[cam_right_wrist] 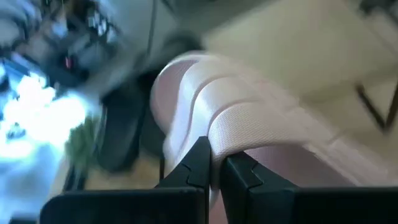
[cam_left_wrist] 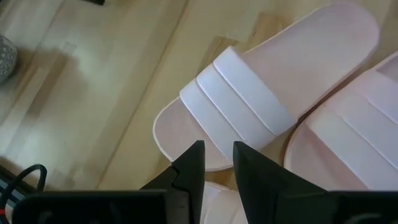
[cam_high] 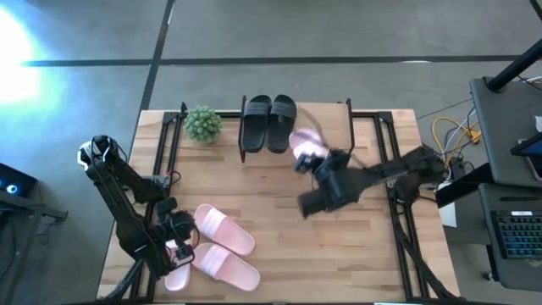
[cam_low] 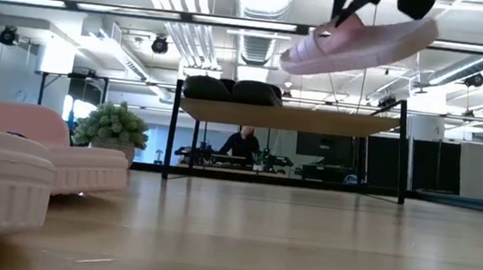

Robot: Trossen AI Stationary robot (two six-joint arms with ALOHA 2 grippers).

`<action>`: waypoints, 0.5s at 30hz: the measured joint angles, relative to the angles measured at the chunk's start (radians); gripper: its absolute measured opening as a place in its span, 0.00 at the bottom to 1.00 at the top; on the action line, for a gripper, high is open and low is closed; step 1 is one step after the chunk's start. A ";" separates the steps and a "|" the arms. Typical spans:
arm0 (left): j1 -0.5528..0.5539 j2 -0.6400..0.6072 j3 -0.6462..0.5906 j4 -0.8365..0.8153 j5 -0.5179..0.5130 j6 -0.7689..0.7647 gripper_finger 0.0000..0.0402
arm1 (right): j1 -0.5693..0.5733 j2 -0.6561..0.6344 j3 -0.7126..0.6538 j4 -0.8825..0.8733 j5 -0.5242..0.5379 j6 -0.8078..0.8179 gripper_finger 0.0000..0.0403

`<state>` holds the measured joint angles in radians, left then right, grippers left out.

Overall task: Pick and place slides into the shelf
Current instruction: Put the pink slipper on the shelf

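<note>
1. Slides in pale pink lie at the near left of the counter (cam_high: pixel 288 254), a light butcher-block top with visible plank seams: one pink slide (cam_high: pixel 223 229) sits just behind another pink slide (cam_high: pixel 227 265), and a third pink slide (cam_high: pixel 178 275) shows partly under the left arm.
2. Above that cluster hangs the left hand (cam_high: pixel 175 239), its fingers (cam_left_wrist: pixel 191 167) drawn narrow with only a slim gap, holding nothing; in the left wrist view they point at the toe end of a pink slide's strap.
3. Farther in, right of centre, the right hand (cam_high: pixel 306 158) is raised above the counter and clamped on the strap of a fourth pink slide (cam_low: pixel 359 41), which hangs tilted in the air just in front of the shelf (cam_low: pixel 288 118).
4. At the far edge stands the shelf, a wooden plank on thin black legs, with two black slides (cam_high: pixel 268 123) side by side on its left part.
5. Left of the shelf sits a small green plant (cam_high: pixel 202 124).
6. Beyond the counter the room is an open hall with ceiling ducts and bright lamps; a person (cam_low: pixel 242 144) shows far off, seen under the shelf plank.
7. To the right of the counter a dark stand carries yellow cables (cam_high: pixel 449 131) and a keyboard (cam_high: pixel 518 233).
</note>
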<state>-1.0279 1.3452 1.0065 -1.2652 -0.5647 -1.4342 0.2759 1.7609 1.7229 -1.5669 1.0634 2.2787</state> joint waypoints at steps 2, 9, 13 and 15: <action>0.000 -0.002 0.000 0.000 0.009 0.000 0.17 | -0.055 -0.045 -0.040 -0.008 0.036 0.006 0.03; 0.000 -0.007 0.000 -0.001 0.010 0.000 0.17 | -0.283 -0.203 -0.233 0.082 -0.002 0.007 0.03; 0.001 -0.008 0.000 -0.001 0.010 0.000 0.17 | -0.385 -0.249 -0.319 0.300 -0.105 -0.089 0.03; 0.001 -0.008 0.000 -0.001 0.011 0.000 0.17 | -0.417 -0.253 -0.347 0.432 -0.111 -0.197 0.03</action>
<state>-1.0271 1.3367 1.0065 -1.2667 -0.5541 -1.4341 -0.1412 1.5082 1.3761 -1.1344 0.9526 2.0821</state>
